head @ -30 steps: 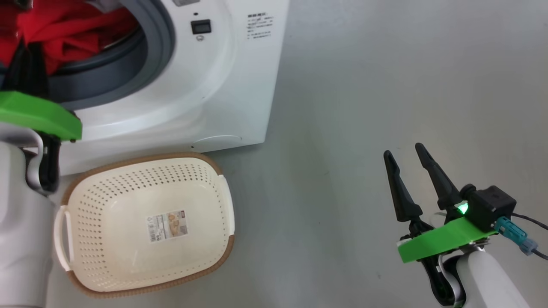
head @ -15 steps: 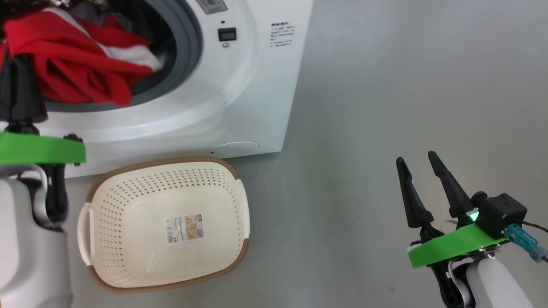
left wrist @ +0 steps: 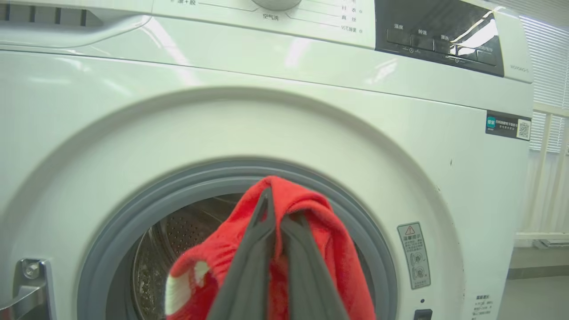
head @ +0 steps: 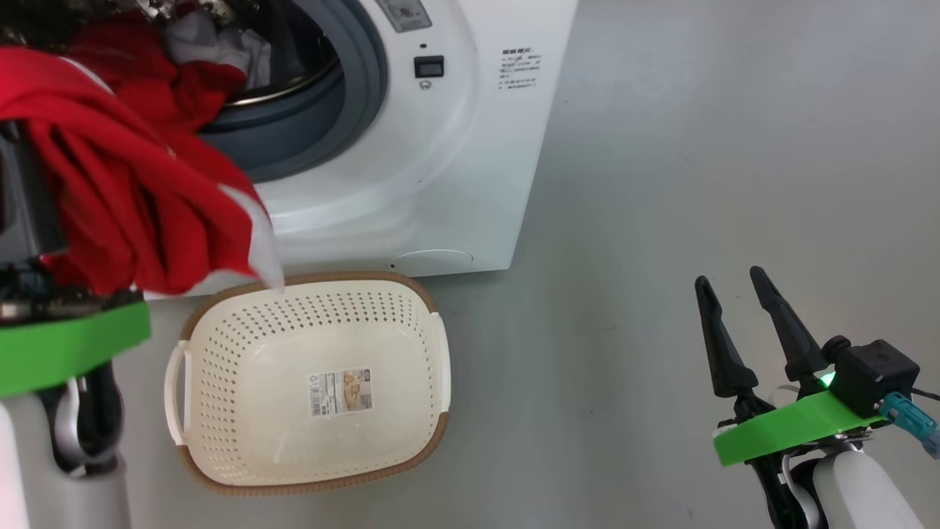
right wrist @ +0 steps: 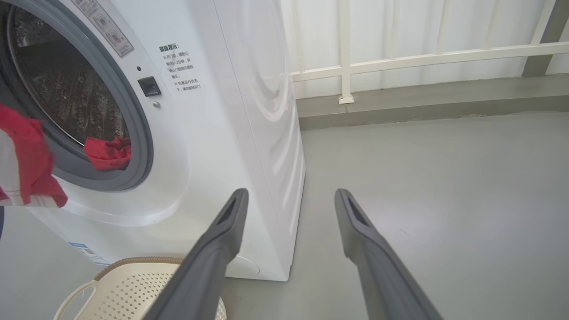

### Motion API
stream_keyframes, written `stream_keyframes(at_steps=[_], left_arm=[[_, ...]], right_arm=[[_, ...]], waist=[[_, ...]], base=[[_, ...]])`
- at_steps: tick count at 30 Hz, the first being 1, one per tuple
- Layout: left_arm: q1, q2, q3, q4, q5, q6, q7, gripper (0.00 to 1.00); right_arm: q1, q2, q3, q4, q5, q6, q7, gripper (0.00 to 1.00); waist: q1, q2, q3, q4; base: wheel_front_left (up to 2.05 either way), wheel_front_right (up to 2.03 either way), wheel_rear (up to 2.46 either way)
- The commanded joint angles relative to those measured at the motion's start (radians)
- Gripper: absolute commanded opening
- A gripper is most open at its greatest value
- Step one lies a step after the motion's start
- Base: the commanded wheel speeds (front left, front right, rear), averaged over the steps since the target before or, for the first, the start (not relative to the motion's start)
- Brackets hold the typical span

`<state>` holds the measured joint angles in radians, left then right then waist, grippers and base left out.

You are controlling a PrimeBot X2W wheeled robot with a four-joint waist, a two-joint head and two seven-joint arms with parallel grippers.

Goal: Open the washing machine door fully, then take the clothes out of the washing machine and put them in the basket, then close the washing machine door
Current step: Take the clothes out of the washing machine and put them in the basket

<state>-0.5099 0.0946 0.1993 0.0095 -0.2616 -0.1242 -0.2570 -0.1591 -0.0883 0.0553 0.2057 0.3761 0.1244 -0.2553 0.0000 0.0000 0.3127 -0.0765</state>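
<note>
Clothes (head: 139,206) gripped by left end effector (left wrist: 278,218), hanging before washing machine (head: 455,147), right end effector (head: 728,278) spread, empty.

The basket (head: 242,345) lies before the washing machine (head: 455,184), which holds clothes (head: 194,92).

A laundry corner in a plain, sparsely fitted room is indicated: a white front-loading washing machine (head: 455,147) is stood directly on a smooth grey floor (head: 698,184), with a perforated plastic basket (head: 220,353) set down before it. Beyond it, a white railing (right wrist: 422,61) against pale panelling and slatted blinds (left wrist: 551,62) are seen. Whether a home or a test room is meant cannot be told.
</note>
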Motion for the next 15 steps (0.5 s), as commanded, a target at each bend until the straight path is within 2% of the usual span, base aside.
stream_keyframes(at_steps=[1, 6, 15], left_arm=[[0.032, 0.018, 0.03, -0.065, -0.004, -0.006, -0.005, 0.0], [0.105, -0.004, 0.018, -0.111, 0.016, -0.006, -0.005, 0.0], [0.211, -0.033, 0.02, 0.04, 0.013, -0.006, -0.005, 0.0]], right_arm=[[0.015, -0.009, 0.019, -0.03, -0.01, 0.006, -0.006, 1.0], [0.006, -0.008, 0.021, -0.035, -0.011, 0.006, -0.006, 1.0], [-0.033, -0.004, 0.04, -0.038, -0.009, 0.006, -0.006, 1.0]], waist=[[0.0, 0.0, 0.006, 0.003], [0.0, 0.0, 0.03, 0.006], [0.0, 0.0, 0.091, -0.017]], base=[[0.0, 0.0, 0.0], [0.0, 0.0, 0.0], [0.0, 0.0, 0.0]])
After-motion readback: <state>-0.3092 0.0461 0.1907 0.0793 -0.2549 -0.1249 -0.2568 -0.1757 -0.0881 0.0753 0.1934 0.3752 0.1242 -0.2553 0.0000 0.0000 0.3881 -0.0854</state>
